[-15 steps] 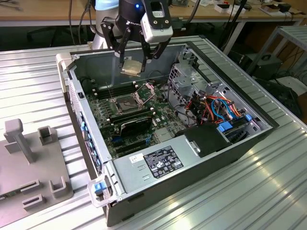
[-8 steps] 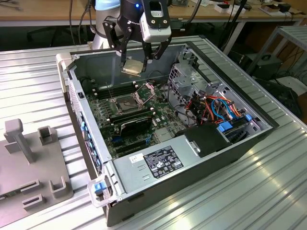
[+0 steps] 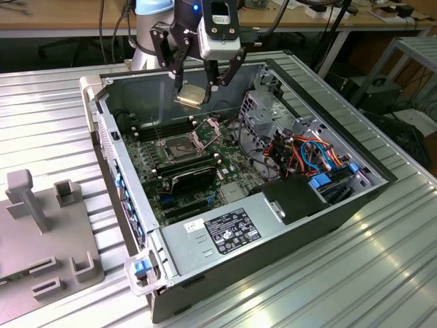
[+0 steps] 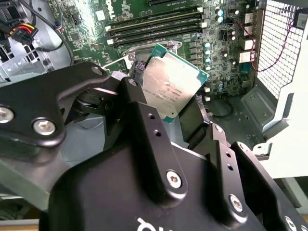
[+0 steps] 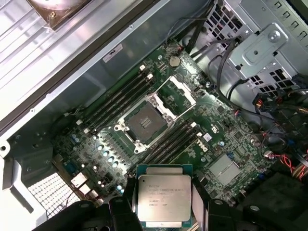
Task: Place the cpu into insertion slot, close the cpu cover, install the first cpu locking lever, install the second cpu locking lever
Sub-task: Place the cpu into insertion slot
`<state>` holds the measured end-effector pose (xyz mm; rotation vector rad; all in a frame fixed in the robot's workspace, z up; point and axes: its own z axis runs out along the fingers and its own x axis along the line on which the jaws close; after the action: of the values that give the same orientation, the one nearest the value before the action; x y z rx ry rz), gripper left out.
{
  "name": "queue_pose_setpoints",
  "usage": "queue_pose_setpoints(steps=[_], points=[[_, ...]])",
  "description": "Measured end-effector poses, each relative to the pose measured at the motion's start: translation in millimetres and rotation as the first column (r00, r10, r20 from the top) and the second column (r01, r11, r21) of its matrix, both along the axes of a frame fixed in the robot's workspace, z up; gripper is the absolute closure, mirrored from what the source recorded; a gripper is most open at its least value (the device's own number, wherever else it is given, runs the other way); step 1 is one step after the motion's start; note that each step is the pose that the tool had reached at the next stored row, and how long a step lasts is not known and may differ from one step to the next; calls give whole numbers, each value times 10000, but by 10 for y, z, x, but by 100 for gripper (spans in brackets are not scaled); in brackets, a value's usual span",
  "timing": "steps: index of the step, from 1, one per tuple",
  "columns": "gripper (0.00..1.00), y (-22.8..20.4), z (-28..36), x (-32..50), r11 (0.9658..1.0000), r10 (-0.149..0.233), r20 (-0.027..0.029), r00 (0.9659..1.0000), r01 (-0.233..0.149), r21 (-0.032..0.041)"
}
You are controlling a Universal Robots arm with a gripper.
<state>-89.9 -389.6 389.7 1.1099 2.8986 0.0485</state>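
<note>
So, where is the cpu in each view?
Exterior view: the cpu hangs in the gripper above the open case.
Second wrist view: the cpu, tilted, before the memory slots.
First wrist view: the cpu, label facing the camera.
Shared landmark: the memory slots.

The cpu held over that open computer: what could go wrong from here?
1. The gripper pinches the cpu by its edges, and it looks tilted in the exterior view; it might slip and fall.
2. The insertion slot is a snug square; a crooked descent could seat the chip badly.
3. The cpu cover stands open beside the slot, where a finger might knock it.
</note>
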Motion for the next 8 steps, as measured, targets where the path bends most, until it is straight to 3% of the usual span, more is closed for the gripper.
queue_pose_setpoints(steps=[8], points=[[45, 17, -11, 22, 9979, -651, -1, 9979, 651, 1]])
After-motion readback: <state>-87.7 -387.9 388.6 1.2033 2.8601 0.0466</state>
